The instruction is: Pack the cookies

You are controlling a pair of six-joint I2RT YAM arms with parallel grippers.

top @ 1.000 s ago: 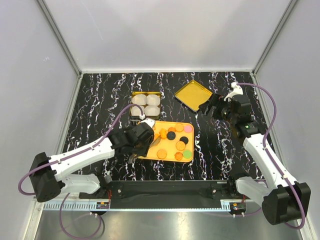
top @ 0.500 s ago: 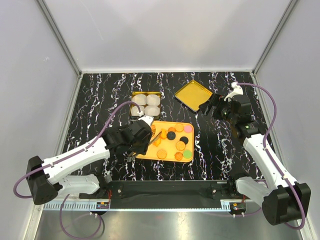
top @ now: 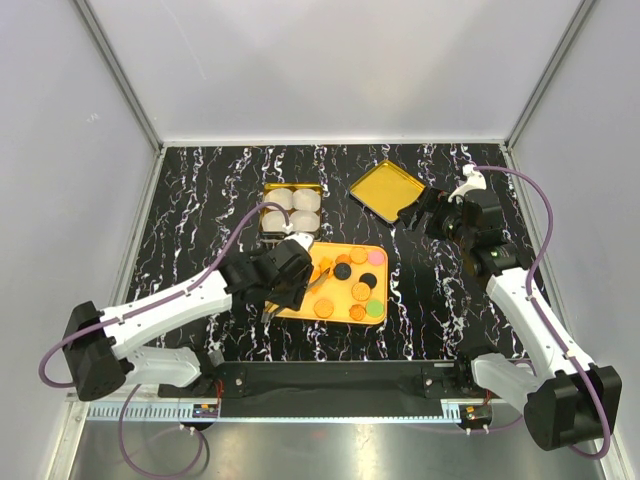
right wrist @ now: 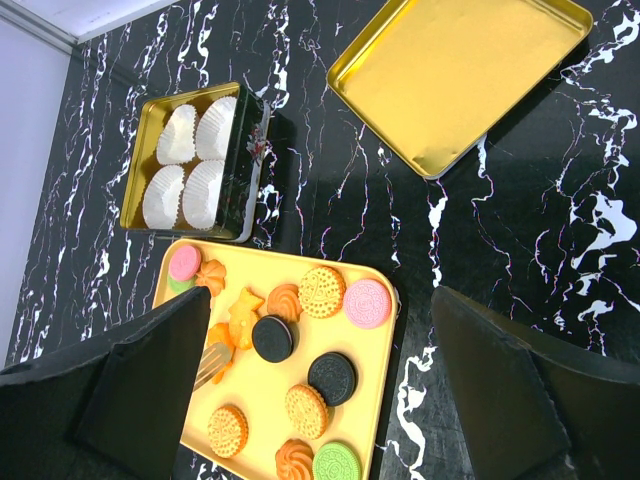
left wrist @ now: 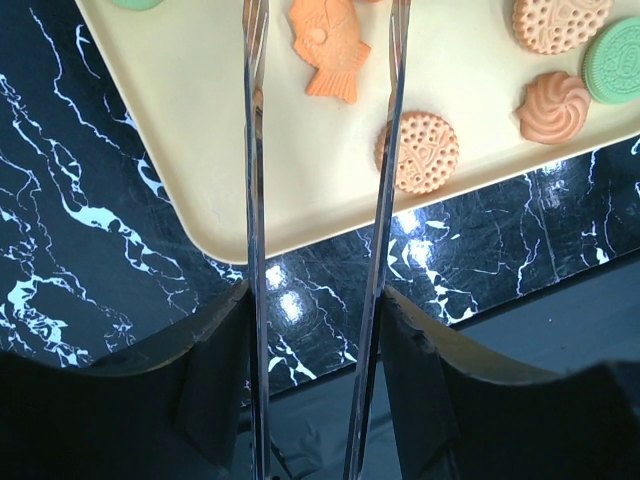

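My left jaws are low over the left side of the yellow tray (right wrist: 262,392), spread apart and pinching nothing. On the left wrist camera their two thin metal fingers (left wrist: 251,150) run side by side with a clear gap between them. An orange fish-shaped cookie (left wrist: 328,48) lies on the tray in that gap, and neither finger touches it. The right-hand finger crosses the edge of a round tan dotted cookie (left wrist: 420,152); I can't tell whether it touches the cookie or only passes above it. Further right on the tray I see an orange swirl (left wrist: 555,105) and a green sandwich cookie (left wrist: 618,60).

The cookies (right wrist: 272,338) I can make out all lie loose on the tray: tan rounds, two black ones, pink, green and orange swirls. They are spread out but many touch or nearly touch one another.

Just behind the tray on the black marbled desk (right wrist: 330,190) stands a gold tin (right wrist: 247,170) with four white paper cups (right wrist: 195,165) packed in a square. A shallow gold lid (right wrist: 460,80) lies open side up, further back and to the right, apart from the tin.

My right jaws hang above the desk near the lid's front corner, spread wide, with nothing between them. The right wrist camera looks down past both fingers (right wrist: 150,380) onto the tray, tin and lid.
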